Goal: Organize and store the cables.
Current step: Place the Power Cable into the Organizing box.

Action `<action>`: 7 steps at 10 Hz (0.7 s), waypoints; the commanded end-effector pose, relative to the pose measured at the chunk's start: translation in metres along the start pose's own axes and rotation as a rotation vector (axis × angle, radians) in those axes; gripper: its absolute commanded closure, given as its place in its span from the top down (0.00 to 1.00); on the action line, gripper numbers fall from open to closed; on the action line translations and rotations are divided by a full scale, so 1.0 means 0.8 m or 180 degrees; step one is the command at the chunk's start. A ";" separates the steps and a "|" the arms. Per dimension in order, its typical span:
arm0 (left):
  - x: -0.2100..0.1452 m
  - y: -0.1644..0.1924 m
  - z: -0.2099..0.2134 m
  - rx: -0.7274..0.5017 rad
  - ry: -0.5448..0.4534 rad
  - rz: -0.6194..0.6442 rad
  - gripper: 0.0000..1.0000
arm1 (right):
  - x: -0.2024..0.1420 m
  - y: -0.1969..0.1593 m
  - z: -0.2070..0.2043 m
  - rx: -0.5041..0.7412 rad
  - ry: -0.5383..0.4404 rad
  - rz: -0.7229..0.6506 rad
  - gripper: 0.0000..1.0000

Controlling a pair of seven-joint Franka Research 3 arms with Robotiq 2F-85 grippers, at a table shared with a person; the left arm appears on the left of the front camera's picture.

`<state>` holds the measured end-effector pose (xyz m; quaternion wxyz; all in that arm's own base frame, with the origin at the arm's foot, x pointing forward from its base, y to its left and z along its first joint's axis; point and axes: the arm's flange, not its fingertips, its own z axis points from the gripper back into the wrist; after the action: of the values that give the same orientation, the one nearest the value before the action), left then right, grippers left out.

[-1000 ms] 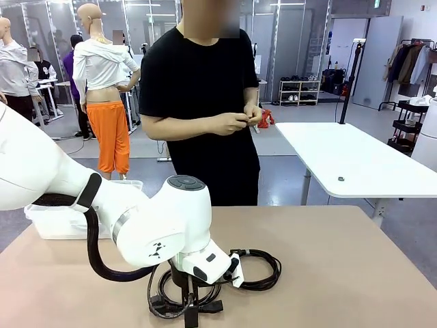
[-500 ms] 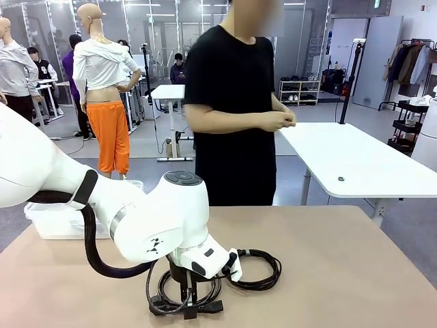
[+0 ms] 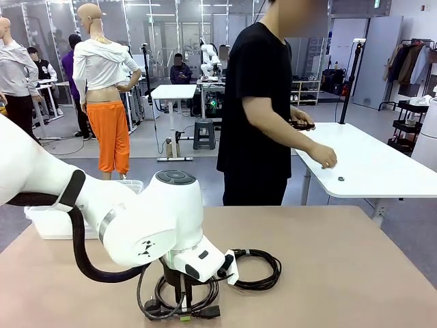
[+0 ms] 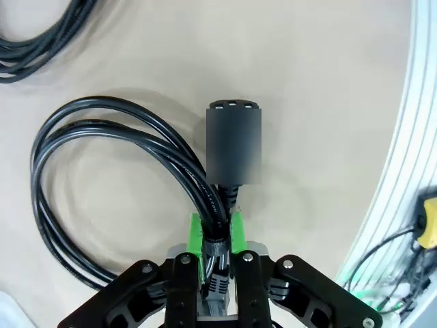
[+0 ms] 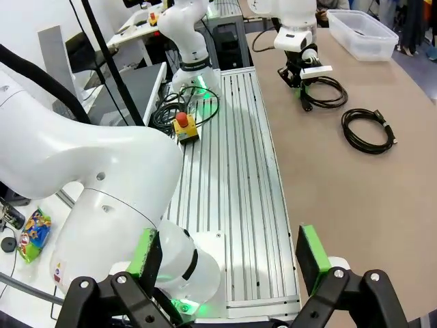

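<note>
One cable [image 4: 194,179], a black coil with a blocky plug [image 4: 234,147], lies on the tan table. My left gripper [image 4: 217,236] is shut on its bunched strands just behind the plug. From the front, the left gripper [image 3: 183,306] points straight down into that cable [image 3: 151,309] near the table's front edge. A second coiled cable [image 3: 276,272] lies just to its right, untouched; it also shows as a cable [image 4: 41,37] at the top left of the left wrist view. My right gripper [image 5: 229,266] hangs open, off the table over the base rails.
A clear plastic bin [image 3: 54,225] stands at the table's far left. Beyond the table a person faces a white table [image 3: 369,164] with both hands over it. A ribbed aluminium base plate [image 5: 239,171] with a red stop button [image 5: 183,123] borders the table's near edge.
My left jaws have shut on the cable by its plug. The person has turned away from my table to the white table on the right.
</note>
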<state>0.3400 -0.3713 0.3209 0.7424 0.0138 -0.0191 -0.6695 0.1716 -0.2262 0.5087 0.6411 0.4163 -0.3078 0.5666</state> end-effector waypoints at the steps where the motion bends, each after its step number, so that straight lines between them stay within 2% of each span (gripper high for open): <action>1: -0.031 -0.005 0.032 -0.0083 -0.0067 -0.0112 0.00 | 0.002 0.001 0.001 0.0014 -0.0040 0.0075 1.00; 4: -0.063 -0.004 0.058 -0.0050 -0.0255 -0.0275 0.00 | 0.002 0.001 0.001 0.0014 -0.0040 0.0075 1.00; 5: -0.028 0.000 0.032 -0.0024 -0.0126 -0.0135 0.00 | 0.002 0.001 0.001 0.0014 -0.0040 0.0075 1.00; 7: -0.028 0.000 0.032 -0.0024 -0.0126 -0.0135 0.00 | 0.002 0.001 0.001 0.0014 -0.0040 0.0075 1.00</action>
<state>0.3338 -0.3403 0.3465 0.7230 -0.0078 -0.0297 -0.6902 0.1723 -0.2256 0.5088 0.6411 0.4164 -0.3072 0.5667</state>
